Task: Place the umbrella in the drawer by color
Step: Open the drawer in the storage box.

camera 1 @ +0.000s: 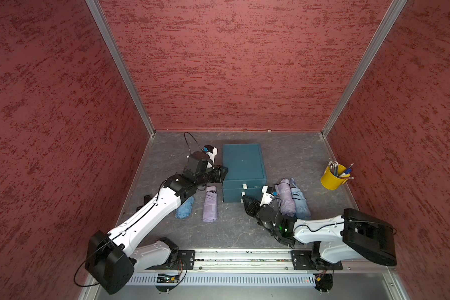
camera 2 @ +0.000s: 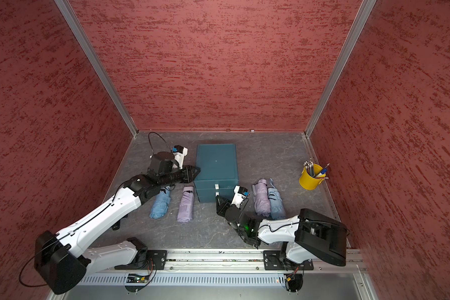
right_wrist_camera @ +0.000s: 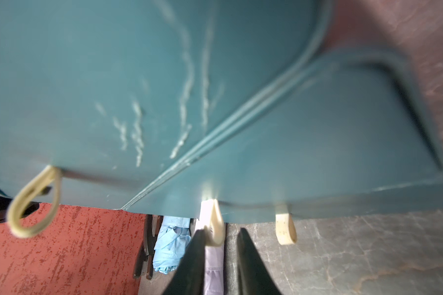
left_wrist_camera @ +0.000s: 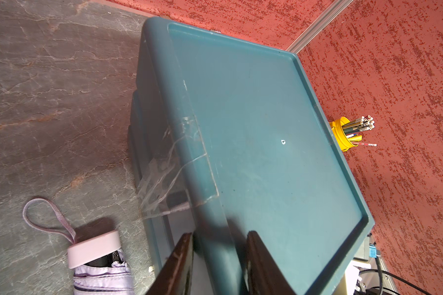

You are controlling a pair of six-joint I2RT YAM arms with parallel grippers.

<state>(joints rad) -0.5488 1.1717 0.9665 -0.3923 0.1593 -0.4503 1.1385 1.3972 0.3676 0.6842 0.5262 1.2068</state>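
- The right gripper [right_wrist_camera: 222,231] holds its jaws slightly apart around a cream pull loop [right_wrist_camera: 216,222] on the front of the teal drawer unit [camera 1: 243,163]. The wrist view is blurred, but the loop seems to rest against one finger [right_wrist_camera: 195,260] only.
- The left gripper [left_wrist_camera: 220,265] is clamped on the drawer unit's raised top rim along its left side, with one finger on the outer side and one on the top.
- The drawer fronts sit flush and closed.
- On the left arm's side, a blue umbrella [camera 1: 185,209] and a lilac umbrella [camera 1: 210,206] lie folded on the grey table [camera 1: 296,155], near each other but not touching.
- On the right arm's side, a second lilac umbrella [camera 1: 286,200] and a pale blue umbrella [camera 1: 300,205] lie folded and touching.
- A yellow cup [camera 1: 331,179] of pencils and pens stands well apart from them, near the right wall.
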